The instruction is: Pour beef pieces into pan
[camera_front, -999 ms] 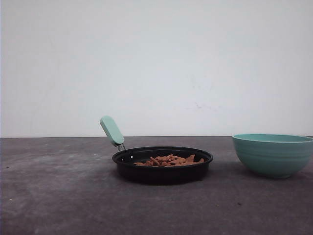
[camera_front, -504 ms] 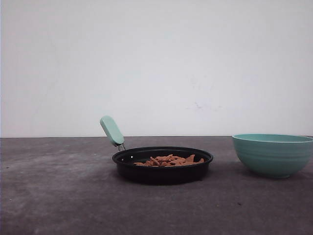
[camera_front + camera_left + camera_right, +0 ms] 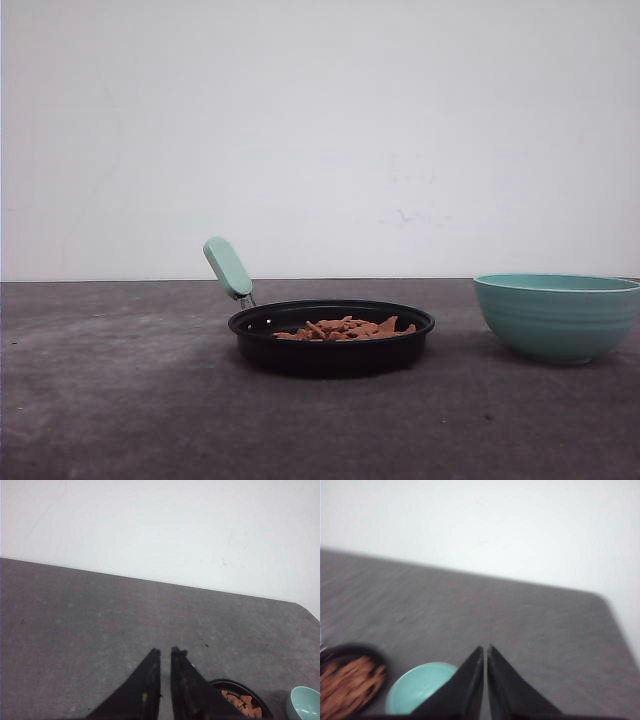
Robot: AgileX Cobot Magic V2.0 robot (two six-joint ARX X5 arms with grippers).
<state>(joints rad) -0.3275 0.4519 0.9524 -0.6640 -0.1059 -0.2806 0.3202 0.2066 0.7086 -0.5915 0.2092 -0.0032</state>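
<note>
The black pan stands mid-table with its mint-green handle angled up to the back left. Reddish-brown beef pieces lie heaped inside it. In the left wrist view the pan and beef pieces show beside my left gripper, which hangs high above the table, shut on nothing. My right gripper is also raised, its fingers together and empty. That blurred view shows the pan with beef pieces below it.
A teal ribbed bowl stands to the right of the pan and looks empty in the right wrist view, where the bowl sits partly behind my fingers. Grey tabletop spreads around; a white wall stands behind.
The pan has not moved. The bowl and beef pieces have stayed put.
</note>
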